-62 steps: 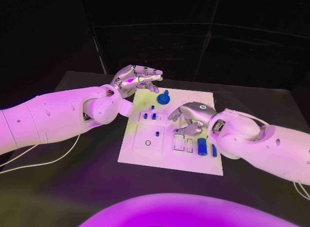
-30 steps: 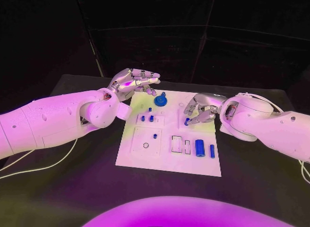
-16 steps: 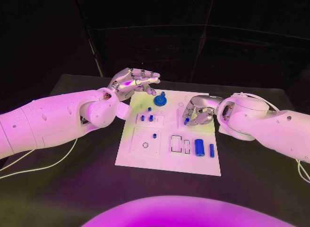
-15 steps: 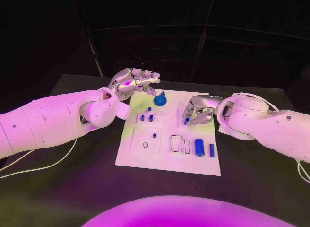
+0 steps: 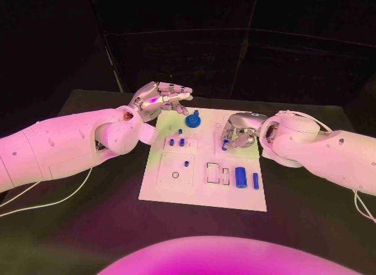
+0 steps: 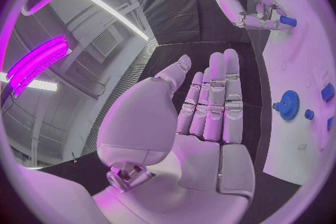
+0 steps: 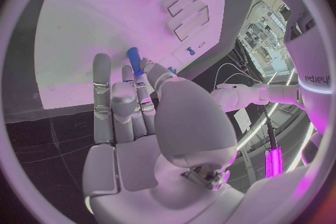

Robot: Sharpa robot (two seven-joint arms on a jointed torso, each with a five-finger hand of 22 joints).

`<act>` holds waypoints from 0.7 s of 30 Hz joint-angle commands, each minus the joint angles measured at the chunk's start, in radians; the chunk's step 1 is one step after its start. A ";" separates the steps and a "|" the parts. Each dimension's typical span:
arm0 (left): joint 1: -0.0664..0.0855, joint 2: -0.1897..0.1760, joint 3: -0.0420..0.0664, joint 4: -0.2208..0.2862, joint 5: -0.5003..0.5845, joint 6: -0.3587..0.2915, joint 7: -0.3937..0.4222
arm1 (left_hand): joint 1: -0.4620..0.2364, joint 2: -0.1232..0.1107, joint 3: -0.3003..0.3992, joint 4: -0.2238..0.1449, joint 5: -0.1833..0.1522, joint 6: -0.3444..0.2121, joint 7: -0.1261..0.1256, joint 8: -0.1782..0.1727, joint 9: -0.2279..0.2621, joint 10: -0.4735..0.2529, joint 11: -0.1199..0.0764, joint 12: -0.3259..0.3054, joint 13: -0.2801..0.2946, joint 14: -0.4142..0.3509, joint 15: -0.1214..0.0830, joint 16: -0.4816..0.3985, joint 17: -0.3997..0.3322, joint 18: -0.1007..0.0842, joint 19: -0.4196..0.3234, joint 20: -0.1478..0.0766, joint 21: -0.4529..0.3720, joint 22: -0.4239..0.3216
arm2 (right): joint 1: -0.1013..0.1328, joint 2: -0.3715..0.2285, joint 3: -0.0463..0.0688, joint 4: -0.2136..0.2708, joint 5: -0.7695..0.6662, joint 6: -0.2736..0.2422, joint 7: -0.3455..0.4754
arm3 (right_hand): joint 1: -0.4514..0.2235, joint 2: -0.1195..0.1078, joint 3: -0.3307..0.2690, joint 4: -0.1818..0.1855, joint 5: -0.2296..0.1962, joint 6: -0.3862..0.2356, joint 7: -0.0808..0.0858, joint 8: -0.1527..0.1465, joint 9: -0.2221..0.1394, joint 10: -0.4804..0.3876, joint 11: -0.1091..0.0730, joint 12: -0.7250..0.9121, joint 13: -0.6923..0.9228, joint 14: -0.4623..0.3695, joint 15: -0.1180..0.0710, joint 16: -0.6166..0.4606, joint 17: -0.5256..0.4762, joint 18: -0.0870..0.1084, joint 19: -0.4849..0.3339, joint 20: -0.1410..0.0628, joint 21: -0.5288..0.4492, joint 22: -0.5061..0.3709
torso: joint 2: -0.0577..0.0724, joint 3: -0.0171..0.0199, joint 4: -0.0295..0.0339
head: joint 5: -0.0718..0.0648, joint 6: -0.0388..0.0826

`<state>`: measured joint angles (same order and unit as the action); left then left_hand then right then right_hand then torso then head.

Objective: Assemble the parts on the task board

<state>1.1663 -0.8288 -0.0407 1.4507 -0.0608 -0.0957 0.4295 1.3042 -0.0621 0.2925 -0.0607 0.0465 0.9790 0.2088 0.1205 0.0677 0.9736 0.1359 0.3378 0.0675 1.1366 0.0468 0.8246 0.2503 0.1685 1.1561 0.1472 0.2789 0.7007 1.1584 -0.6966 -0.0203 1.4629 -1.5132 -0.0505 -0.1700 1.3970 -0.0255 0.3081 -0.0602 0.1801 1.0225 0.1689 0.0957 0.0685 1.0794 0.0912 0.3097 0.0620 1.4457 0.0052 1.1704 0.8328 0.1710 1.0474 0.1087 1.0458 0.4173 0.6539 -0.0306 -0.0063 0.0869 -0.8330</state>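
The white task board (image 5: pixel 196 192) lies in the middle of the black table. My right hand (image 5: pixel 240 129) hovers over the board's far right part and pinches a small blue peg (image 5: pixel 226 143) between its fingertips; the same peg (image 7: pixel 134 60) pokes out past the fingers (image 7: pixel 103 87) in the right wrist view and appears again (image 6: pixel 287 21) in the left wrist view. My left hand (image 5: pixel 160 96) hangs above the board's far left corner, palm sideways, fingers together, holding nothing. A blue gear (image 5: pixel 193 120) sits at the far middle. A thick blue cylinder (image 5: pixel 240 176) and a thin blue bar (image 5: pixel 255 180) lie at the near right.
Several short blue pegs (image 5: pixel 177 141) stand on the board's left half, one more peg (image 5: pixel 186 162) nearer me. White rectangular slots (image 5: pixel 212 172) lie beside the cylinder. White cables (image 5: pixel 39 200) trail over the table at the left. Bare black table surrounds the board.
My right hand has come down from above the slots near the cylinder and moved toward the board's far right with the small blue peg in its fingertips. The left hand has barely moved.
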 commanded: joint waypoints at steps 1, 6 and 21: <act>0.001 -0.001 0.000 0.003 0.003 0.013 0.002 | -0.003 0.006 -0.006 -0.001 0.003 -0.006 -0.003 0.004 0.000 -0.006 -0.001 0.005 0.001 0.003 0.002 -0.005 0.001 0.012 0.007 -0.001 -0.006 -0.001 | -0.002 0.004 -0.001 -0.008 -0.074 -0.008 -0.008 | 0.001 -0.004 0.012 -0.003 -0.008 0.009 -0.002 -0.004 -0.001 0.008 -0.002 -0.008 0.001 0.009 -0.003 0.008 0.008 0.014 0.004 -0.003 0.008 0.002 | -0.001 -0.0001 0.0004 | 0.001 0.000; 0.002 -0.003 0.000 0.004 0.003 0.013 0.001 | -0.004 0.010 -0.007 0.000 0.003 -0.007 -0.003 0.004 0.000 -0.006 -0.001 0.006 0.001 0.003 0.003 -0.006 0.001 0.012 0.008 -0.001 -0.007 -0.003 | -0.008 0.009 -0.002 -0.009 -0.088 0.010 -0.005 | -0.003 -0.014 0.024 -0.005 -0.013 0.012 -0.003 -0.007 -0.001 0.014 -0.002 -0.014 0.001 0.010 -0.004 0.012 0.012 0.014 0.003 -0.003 0.012 0.005 | -0.001 0.0003 -0.0011 | 0.003 0.000; 0.002 0.000 0.000 -0.001 0.003 0.005 -0.005 | -0.006 0.018 -0.008 0.005 0.003 -0.008 -0.003 0.007 0.000 -0.008 -0.001 0.008 0.002 0.004 0.003 -0.007 0.003 0.012 0.010 0.000 -0.011 -0.008 | -0.013 0.006 -0.003 0.000 -0.095 -0.049 0.023 | -0.007 -0.016 0.072 -0.011 -0.025 0.050 -0.014 0.000 0.002 0.060 -0.014 -0.021 0.005 0.020 -0.012 0.039 0.052 0.015 0.006 -0.009 0.029 0.014 | -0.001 0.0015 -0.0013 | 0.003 -0.001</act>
<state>1.1663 -0.8297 -0.0413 1.4497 -0.0608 -0.0958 0.4243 1.2985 -0.0564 0.2898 -0.0581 0.0465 0.9753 0.2052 0.1204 0.0677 0.9736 0.1359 0.3417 0.0675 1.1366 0.0468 0.8209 0.2525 0.1684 1.1588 0.1445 0.2711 0.6939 1.1442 -0.6885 -0.0237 1.4590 -1.5925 -0.0521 -0.1638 1.3853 -0.0379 0.3745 -0.0712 0.1589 1.0647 0.1527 0.0954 0.0690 1.1296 0.0768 0.2900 0.0641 1.4581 -0.0073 1.2052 0.8810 0.1710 1.0511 0.1049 1.0717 0.4299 0.6530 -0.0299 -0.0081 0.0891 -0.8353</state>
